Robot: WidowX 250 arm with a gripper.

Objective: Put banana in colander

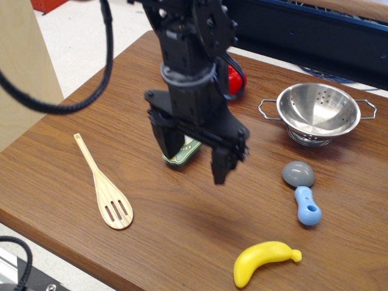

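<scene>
The yellow banana (264, 259) lies on the wooden table (73, 127) near the front right edge. The steel colander (317, 111) stands upright at the back right and holds nothing. My gripper (195, 156) is open and empty, fingers pointing down, above the middle of the table. It is to the left of and behind the banana and well left of the colander. It hides most of the green avocado toy (187, 151).
A red apple (237, 79) is partly hidden behind the arm. A wooden slotted spoon (103, 184) lies at the left. A grey and blue scoop (302, 190) lies between colander and banana. A dark shelf frame (315, 36) runs along the back.
</scene>
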